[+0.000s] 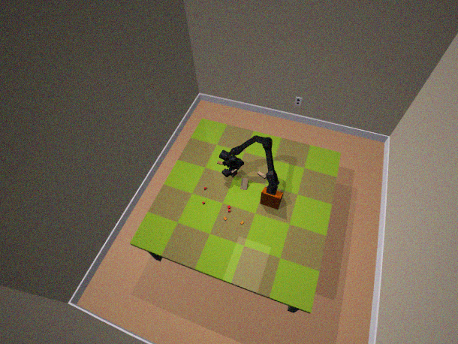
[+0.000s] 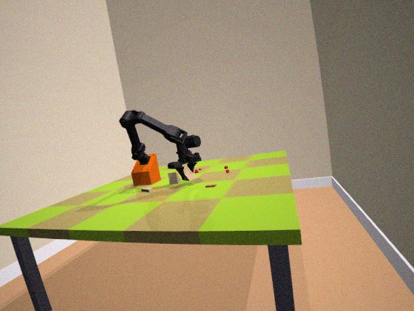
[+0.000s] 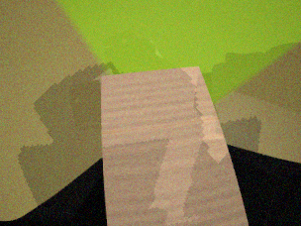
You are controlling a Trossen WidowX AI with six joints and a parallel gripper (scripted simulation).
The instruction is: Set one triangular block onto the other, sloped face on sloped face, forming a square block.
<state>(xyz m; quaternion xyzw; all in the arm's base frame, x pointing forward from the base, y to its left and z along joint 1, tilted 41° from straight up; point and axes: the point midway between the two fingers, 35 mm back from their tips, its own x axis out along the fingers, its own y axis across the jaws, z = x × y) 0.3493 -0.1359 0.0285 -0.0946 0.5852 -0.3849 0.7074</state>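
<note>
My gripper (image 1: 232, 173) (image 2: 188, 173) (image 3: 160, 156) is shut on a pale wooden triangular block (image 2: 189, 172) (image 3: 153, 119), with one black finger against each side. The held block's broad face fills the middle of the wrist view, and it looks tilted in the exterior view. Its lower end is at or close above the table; the exact gap cannot be told. The other triangular block (image 1: 244, 183) (image 2: 173, 178), greyish pink, stands on the table a short way from the gripper, towards the arm's base. The two blocks are apart.
A thin wooden piece (image 1: 261, 174) (image 2: 146, 190) lies near the orange base (image 1: 272, 199) (image 2: 146, 176). Another thin piece (image 1: 220, 163) (image 2: 210, 185) lies beyond the gripper. Several small red cubes (image 1: 205, 188) (image 2: 226, 167) and orange pieces (image 1: 242, 223) lie on the checkered table.
</note>
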